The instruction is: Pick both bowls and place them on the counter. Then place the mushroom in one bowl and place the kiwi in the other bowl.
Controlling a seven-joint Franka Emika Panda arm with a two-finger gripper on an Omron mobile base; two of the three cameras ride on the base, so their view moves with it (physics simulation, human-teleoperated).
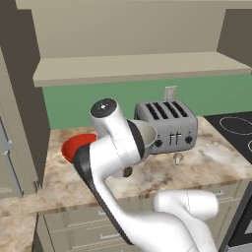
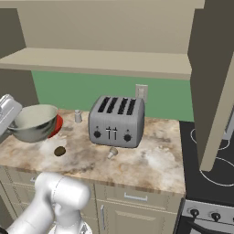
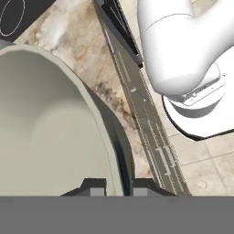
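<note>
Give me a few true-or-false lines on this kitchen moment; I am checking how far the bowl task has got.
1. The gripper is shut on the rim of the silvery-grey bowl. True.
2. The red bowl sits on the counter. True.
3. The kiwi lies inside the red bowl. False: it lies on the bare counter, in front of the bowls.
4. The mushroom lies on the counter in front of the toaster. True.
5. The toaster lies tipped on its side. False: it stands upright, slots facing up.
6. The silvery-grey bowl holds the mushroom. False: its cream inside is empty.
</note>
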